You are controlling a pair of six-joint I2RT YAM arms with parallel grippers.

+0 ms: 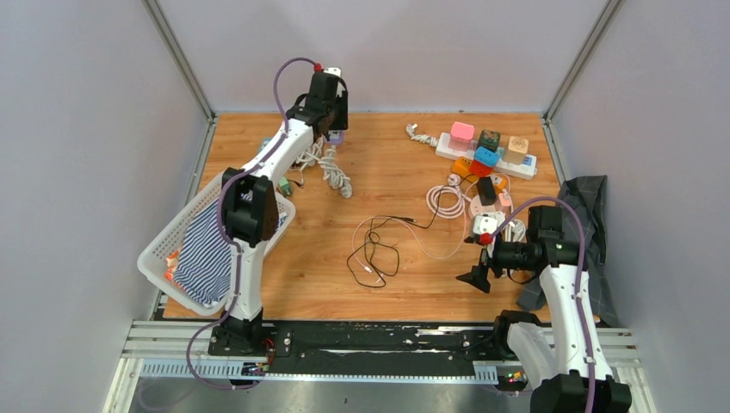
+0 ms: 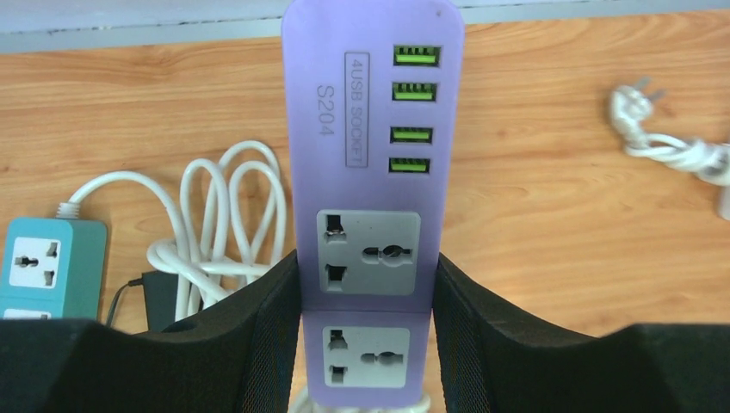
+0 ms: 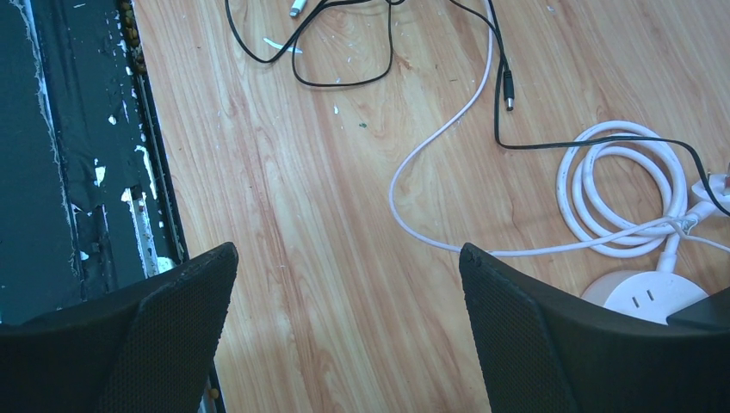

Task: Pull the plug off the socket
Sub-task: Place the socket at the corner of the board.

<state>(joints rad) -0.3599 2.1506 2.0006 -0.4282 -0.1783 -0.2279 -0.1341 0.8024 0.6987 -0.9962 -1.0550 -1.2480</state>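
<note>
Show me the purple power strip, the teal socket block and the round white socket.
purple power strip (image 2: 373, 196): left wrist view, bare face between USB ports and upper outlet.
teal socket block (image 2: 34, 262): left wrist view, its white outlet face.
round white socket (image 3: 641, 297): right wrist view, its top face.

Left hand (image 2: 366, 262) partly hides purple strip (image 2: 370, 172); left edge crops teal block (image 2: 52, 267).

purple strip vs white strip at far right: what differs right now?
The purple strip is clamped in the left end effector; the white strip lies untouched on the table. The purple strip's visible sockets are empty; the white strip carries several coloured plugs. Both are multi-socket strips.
</note>
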